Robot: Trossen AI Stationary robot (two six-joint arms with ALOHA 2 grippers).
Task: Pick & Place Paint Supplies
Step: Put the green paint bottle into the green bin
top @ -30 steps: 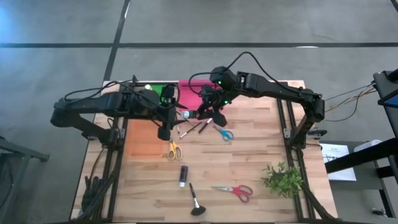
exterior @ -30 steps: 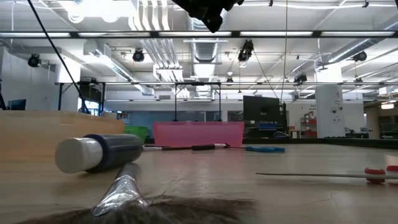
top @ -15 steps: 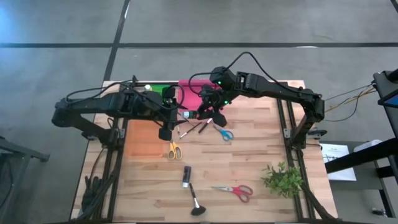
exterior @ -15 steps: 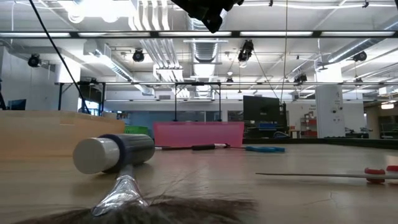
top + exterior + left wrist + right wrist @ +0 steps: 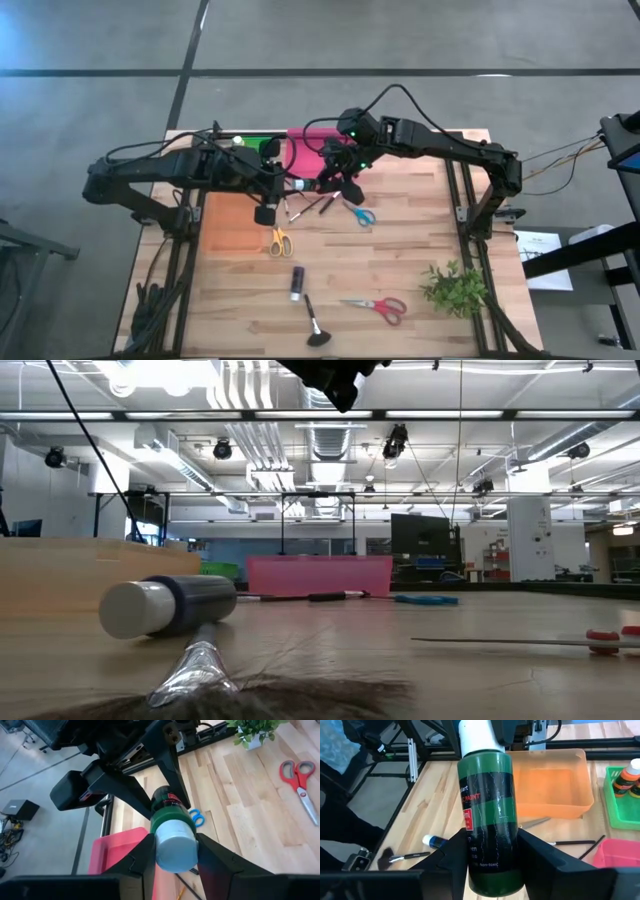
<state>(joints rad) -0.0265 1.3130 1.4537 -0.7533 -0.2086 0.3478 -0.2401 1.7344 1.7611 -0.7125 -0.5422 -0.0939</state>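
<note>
A green paint bottle with a white cap (image 5: 485,820) hangs in the air between both grippers, above the table's far middle (image 5: 312,184). My left gripper (image 5: 174,857) is shut on its cap end, and my right gripper (image 5: 487,862) is shut on its body. Lying flat on the table are a dark bottle with a white cap (image 5: 295,282), a fan brush (image 5: 315,325), slim brushes (image 5: 325,204), and yellow scissors (image 5: 279,241), blue scissors (image 5: 358,214) and red scissors (image 5: 378,305). My left gripper pinches the bottle's white cap (image 5: 174,851) between its two fingers, one on each side, coming at a downward slant from the table's left. The bottle is lifted clear and lies roughly level. My right gripper pinches the bottle's green body near its bottom end (image 5: 490,865) between its two fingers, coming from the table's right. The cap end points away from it toward the left gripper.
Three trays stand along the table's far left: an orange tray (image 5: 555,775), a green tray (image 5: 622,795) with an orange bottle (image 5: 623,777) in it, and a pink tray (image 5: 305,140). A leafy plant sprig (image 5: 455,288) stands near the right edge.
The dark bottle on the table has rolled a little to one side and back again. Both grippers have stayed at the green bottle with hardly any movement.
</note>
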